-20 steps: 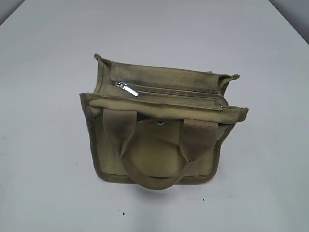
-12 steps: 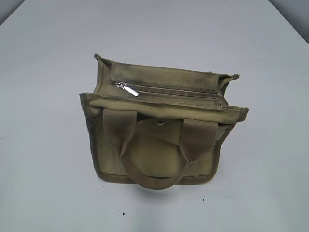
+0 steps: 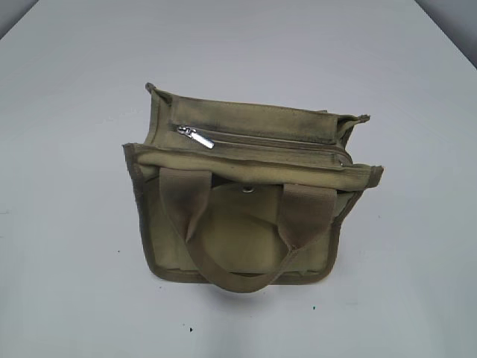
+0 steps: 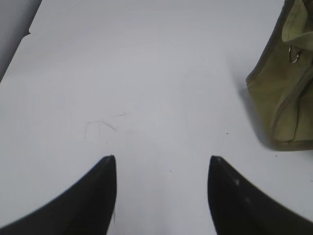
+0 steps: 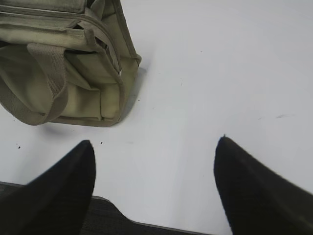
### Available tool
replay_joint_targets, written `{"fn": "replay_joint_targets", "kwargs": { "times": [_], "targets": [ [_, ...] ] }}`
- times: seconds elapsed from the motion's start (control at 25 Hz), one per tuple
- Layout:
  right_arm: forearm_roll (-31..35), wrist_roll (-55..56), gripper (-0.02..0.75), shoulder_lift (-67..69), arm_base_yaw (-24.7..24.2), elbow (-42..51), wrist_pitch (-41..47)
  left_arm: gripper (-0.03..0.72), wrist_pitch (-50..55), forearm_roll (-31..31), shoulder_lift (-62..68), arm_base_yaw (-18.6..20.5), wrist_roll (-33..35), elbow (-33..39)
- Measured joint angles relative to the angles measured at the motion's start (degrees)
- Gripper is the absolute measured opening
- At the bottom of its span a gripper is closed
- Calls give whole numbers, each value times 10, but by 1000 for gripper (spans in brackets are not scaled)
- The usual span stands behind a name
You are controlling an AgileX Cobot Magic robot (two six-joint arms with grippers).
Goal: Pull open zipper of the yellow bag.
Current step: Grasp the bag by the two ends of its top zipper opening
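Observation:
The yellow bag stands upright in the middle of the white table, its two webbing handles drooping over the near face. Along its top runs the zipper, closed, with the silver pull tab at the left end. No gripper shows in the exterior view. In the left wrist view my left gripper is open over bare table, with a corner of the bag at the right edge. My right gripper is open with nothing between its fingers, near the table's front edge, and the bag lies up and to its left.
A round metal snap stud sits on the bag's near face below the rim. The table's dark front edge runs under the right gripper. The left table edge shows in the left wrist view.

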Motion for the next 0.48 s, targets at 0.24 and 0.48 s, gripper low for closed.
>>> {"fn": "replay_joint_targets", "kwargs": {
  "times": [0.24, 0.48],
  "targets": [
    [0, 0, 583, 0, 0, 0, 0, 454, 0, 0, 0, 0, 0, 0],
    [0, 0, 583, 0, 0, 0, 0, 454, 0, 0, 0, 0, 0, 0]
  ]
}}
